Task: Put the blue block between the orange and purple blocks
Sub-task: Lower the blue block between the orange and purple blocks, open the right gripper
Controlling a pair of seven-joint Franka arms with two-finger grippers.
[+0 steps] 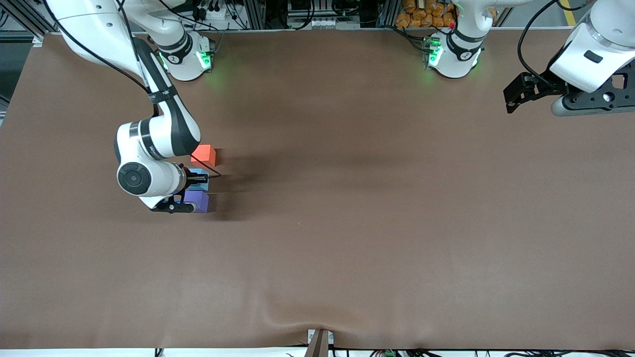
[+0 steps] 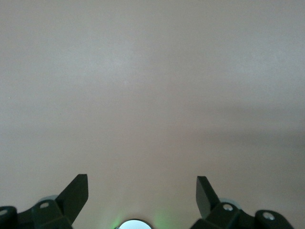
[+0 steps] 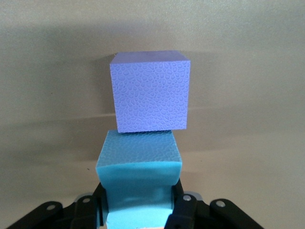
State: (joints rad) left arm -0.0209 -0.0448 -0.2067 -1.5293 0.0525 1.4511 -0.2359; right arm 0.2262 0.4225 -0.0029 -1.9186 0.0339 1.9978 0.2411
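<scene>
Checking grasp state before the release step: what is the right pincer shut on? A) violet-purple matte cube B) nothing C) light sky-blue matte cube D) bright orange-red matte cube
C: the right wrist view shows the right pincer squeezing the light sky-blue matte cube, with the violet-purple matte cube free beside it.

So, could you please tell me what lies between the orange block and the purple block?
The blue block, gripped in the right hand, sits between the orange block and purple block in the front view.

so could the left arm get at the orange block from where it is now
Probably not easily: the left gripper waits open at its own end of the table, while the orange block sits beside the right arm's wrist, which crowds it.
</scene>
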